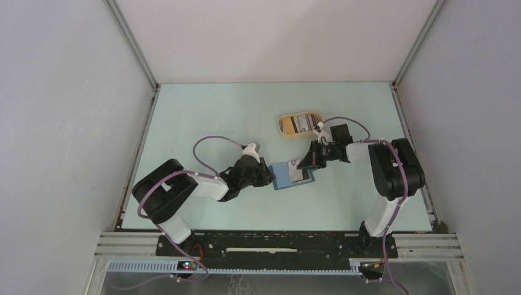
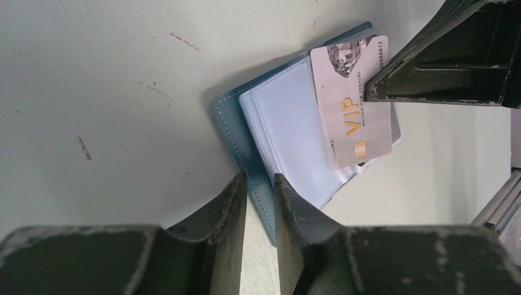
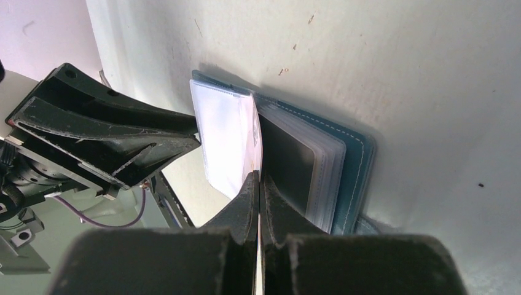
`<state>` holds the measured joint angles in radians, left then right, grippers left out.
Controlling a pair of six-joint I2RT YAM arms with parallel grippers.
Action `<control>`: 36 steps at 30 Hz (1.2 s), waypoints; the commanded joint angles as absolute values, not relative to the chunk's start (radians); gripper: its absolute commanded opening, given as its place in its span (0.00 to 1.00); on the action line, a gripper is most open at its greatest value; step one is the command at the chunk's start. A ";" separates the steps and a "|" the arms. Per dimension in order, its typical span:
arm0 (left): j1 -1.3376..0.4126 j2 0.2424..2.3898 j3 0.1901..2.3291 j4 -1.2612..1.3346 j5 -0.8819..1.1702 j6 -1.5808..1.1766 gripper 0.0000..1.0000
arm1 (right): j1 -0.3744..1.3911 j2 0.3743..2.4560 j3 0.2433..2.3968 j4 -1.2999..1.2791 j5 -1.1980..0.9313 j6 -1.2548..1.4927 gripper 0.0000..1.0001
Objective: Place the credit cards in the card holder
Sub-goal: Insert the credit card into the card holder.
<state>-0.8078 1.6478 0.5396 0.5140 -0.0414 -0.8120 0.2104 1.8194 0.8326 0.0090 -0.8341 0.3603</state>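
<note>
Risk: card (image 2: 353, 104), pinched in closed right claw (image 3: 259, 178), may miss sleeve and buckle at frame centre. Left claw (image 2: 260, 184), part open around wallet (image 2: 246, 123) edge, may slip, so wallet skids across surface (image 2: 92, 92).

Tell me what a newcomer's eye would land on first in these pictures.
First, the blue card holder lying open mid-table between the two arms. The right arm's fingers pinch a silver VIP card over its clear pockets, while the left arm's fingers straddle the cover's edge. Farther back, a tan tray holds more cards.
</note>
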 commanded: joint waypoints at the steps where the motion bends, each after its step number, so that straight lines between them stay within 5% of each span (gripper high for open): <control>1: -0.821 1.664 0.511 0.461 -0.026 -0.799 0.28 | 0.221 1.834 0.844 -0.056 -0.800 0.309 0.00; 36: -0.822 1.667 0.511 0.468 -0.017 -0.793 0.26 | 0.297 1.874 0.910 -0.127 -0.802 0.260 0.00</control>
<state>-0.8078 1.6489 0.5396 0.5140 -0.0414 -0.8116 0.2626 1.8523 0.8879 -0.0879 -0.8581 0.3126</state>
